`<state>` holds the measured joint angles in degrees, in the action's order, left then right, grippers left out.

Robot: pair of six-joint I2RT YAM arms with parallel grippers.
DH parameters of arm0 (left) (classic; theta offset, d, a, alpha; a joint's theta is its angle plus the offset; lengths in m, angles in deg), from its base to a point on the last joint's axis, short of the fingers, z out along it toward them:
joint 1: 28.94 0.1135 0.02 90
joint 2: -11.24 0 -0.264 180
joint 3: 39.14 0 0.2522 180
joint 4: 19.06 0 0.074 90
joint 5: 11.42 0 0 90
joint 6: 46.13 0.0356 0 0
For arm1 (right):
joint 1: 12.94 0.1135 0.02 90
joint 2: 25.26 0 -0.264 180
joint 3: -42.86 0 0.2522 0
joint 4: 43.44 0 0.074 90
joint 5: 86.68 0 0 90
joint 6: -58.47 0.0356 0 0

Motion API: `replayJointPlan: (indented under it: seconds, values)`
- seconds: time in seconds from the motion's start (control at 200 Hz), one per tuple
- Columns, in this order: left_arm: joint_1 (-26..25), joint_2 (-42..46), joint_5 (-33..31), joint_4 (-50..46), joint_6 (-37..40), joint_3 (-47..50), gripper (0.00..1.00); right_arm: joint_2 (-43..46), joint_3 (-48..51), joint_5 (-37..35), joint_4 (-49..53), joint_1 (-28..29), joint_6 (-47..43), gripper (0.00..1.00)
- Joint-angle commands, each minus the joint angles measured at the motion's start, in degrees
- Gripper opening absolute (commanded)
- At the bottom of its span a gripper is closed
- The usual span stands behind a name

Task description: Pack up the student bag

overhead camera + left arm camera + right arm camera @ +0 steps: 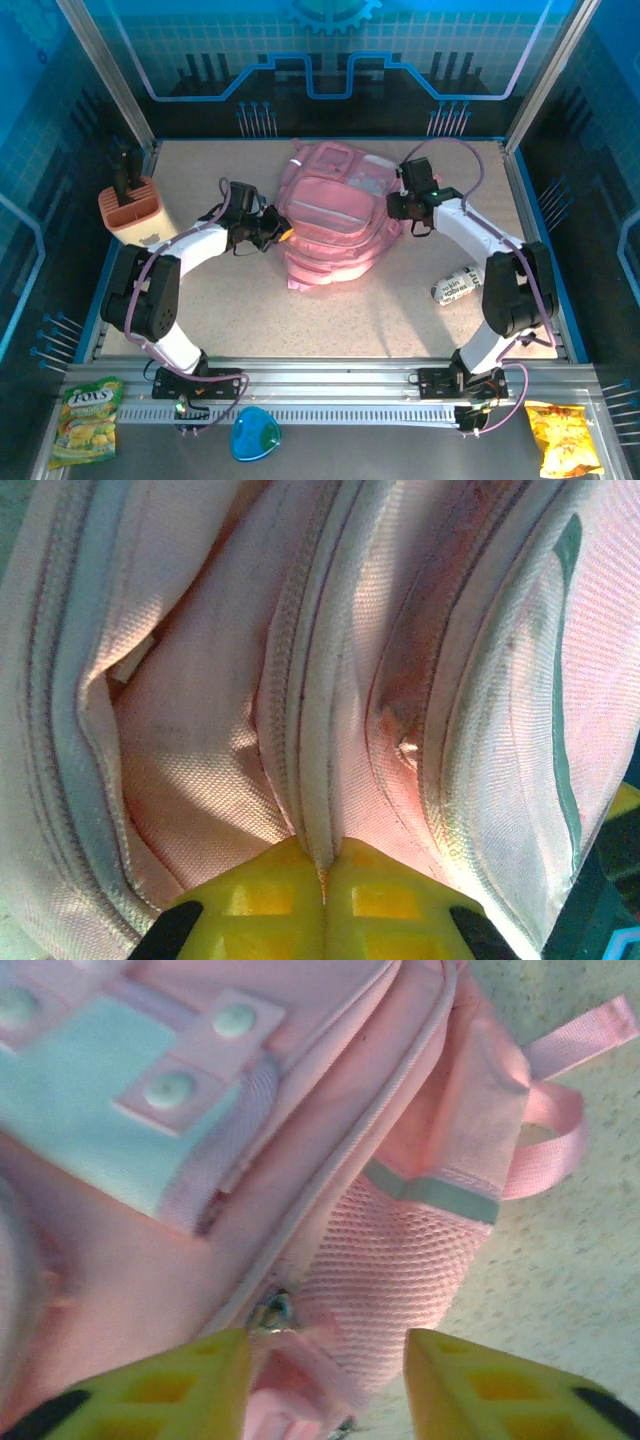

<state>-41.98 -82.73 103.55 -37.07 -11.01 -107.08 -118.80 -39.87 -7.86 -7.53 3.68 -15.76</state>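
The student bag [335, 225], a big soft pink backpack, lies in the middle of the table. My left gripper [278, 232] is at its left edge. In the left wrist view that gripper [325, 855] is shut, its yellow fingertips pinching a pale zip seam of the student bag [330, 680]. My right gripper [402, 208] is at the bag's right side. In the right wrist view it [325, 1355] stands open over the student bag [330, 1160], with a metal zip pull [272, 1310] and a pink mesh side pocket [400, 1270] between its fingers [180, 1385].
A peach pen holder [130, 210] stands at the far left. A white printed packet [458, 285] lies right of the bag, near my right arm. On the front rail lie a green sweets bag [88, 418], a blue object [255, 435] and a yellow snack bag [565, 435].
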Motion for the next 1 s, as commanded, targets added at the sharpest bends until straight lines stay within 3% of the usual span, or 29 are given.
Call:
replayJointPlan:
  seconds: [0.0, 0.185, 0.38, 0.77, 0.996]
  values:
    - [0.4, 0.6, 2.0, -1.9, 1.8, -1.3, 0.00, 7.3, 3.3, 12.0, -3.0, 1.1, 4.6, 0.59]
    - [0.0, 0.1, 2.6, -1.0, 0.7, -1.8, 0.00, 7.6, 7.8, 19.9, -9.6, 4.6, 10.8, 0.73]
    - [-0.1, 0.2, 2.6, -1.0, 0.6, -1.9, 0.00, 2.9, 5.4, 20.2, -11.0, 5.6, 11.0, 0.81]
    - [-0.3, 0.1, 2.8, -0.5, 0.2, -2.0, 0.00, -3.0, 2.0, 21.9, -9.6, 5.7, 6.6, 0.85]
    - [-0.4, 0.2, 2.7, -0.2, 0.0, -2.1, 0.00, 3.0, 9.0, 27.6, -10.2, 7.0, 5.3, 0.82]
